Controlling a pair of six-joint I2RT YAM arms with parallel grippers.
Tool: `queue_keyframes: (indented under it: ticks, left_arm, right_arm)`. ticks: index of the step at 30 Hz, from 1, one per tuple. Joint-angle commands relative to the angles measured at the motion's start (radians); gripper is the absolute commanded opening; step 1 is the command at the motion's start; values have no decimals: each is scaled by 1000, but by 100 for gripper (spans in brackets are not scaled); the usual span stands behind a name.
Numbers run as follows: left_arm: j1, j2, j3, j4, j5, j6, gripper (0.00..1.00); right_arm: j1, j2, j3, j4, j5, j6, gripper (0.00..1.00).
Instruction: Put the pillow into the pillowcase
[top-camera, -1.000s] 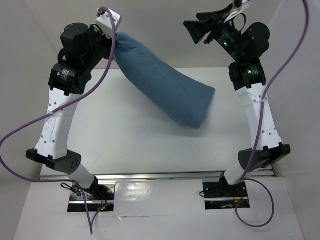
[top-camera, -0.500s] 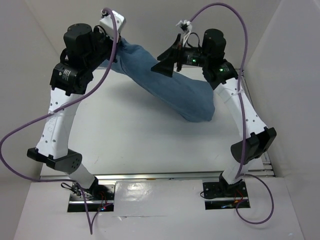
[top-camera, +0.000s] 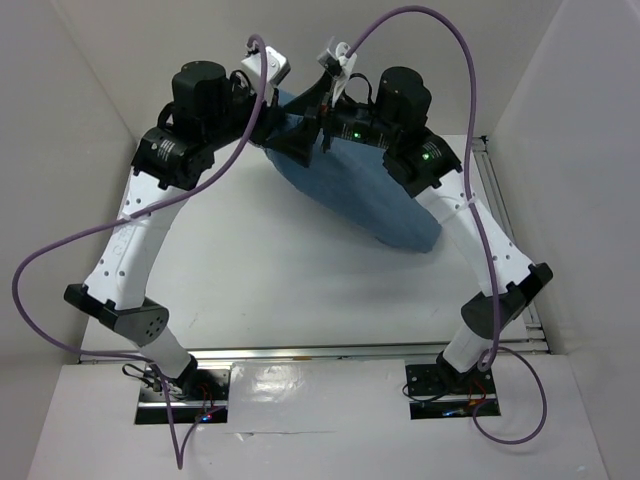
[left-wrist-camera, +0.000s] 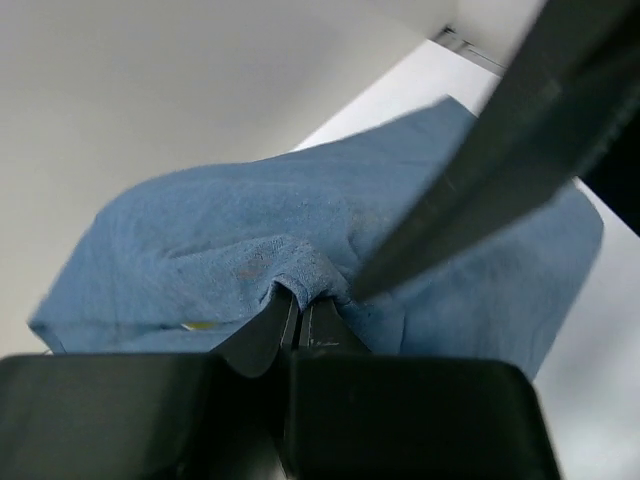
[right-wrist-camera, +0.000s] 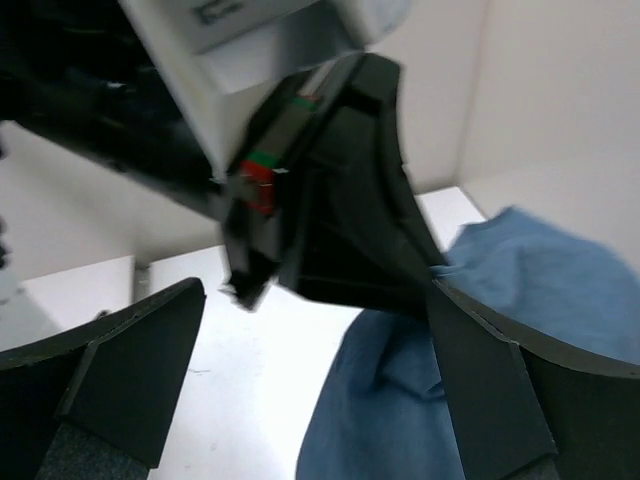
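The denim-blue pillowcase (top-camera: 375, 195) looks stuffed and hangs from my left gripper (top-camera: 273, 126) at the back centre, its lower end resting on the table. In the left wrist view the left gripper (left-wrist-camera: 300, 298) is shut on a fold of the pillowcase (left-wrist-camera: 230, 235). A small yellow sliver (left-wrist-camera: 198, 325) shows at the cloth's edge; the pillow is otherwise hidden. My right gripper (top-camera: 308, 118) is open and straddles the left gripper's tip, touching no cloth that I can see. In the right wrist view the right gripper (right-wrist-camera: 318, 300) is open around the left gripper, with the pillowcase (right-wrist-camera: 400, 420) below.
White walls (top-camera: 90, 90) enclose the table (top-camera: 250, 270) on the left, back and right. Purple cables (top-camera: 420, 20) loop above both arms. The two wrists are crowded together at the back centre. A right finger (left-wrist-camera: 500, 150) crosses the left wrist view.
My right arm swung left from the back right corner until its open jaws reached the left gripper. My left arm shifted right, carrying the pillowcase's top with it.
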Motion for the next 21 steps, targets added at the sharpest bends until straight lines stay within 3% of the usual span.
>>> queue_keyframes:
  ticks: [1, 4, 21]
  left_arm:
    - [-7, -56, -2, 61, 122, -61, 0]
    - [-7, -74, -2, 49, 148, -61, 0]
    - [-7, -74, 128, 49, 168, -60, 0]
  right_arm:
    - [16, -68, -48, 99, 182, -82, 99]
    - [25, -78, -48, 102, 240, -110, 99]
    - [25, -59, -57, 17, 187, -128, 100]
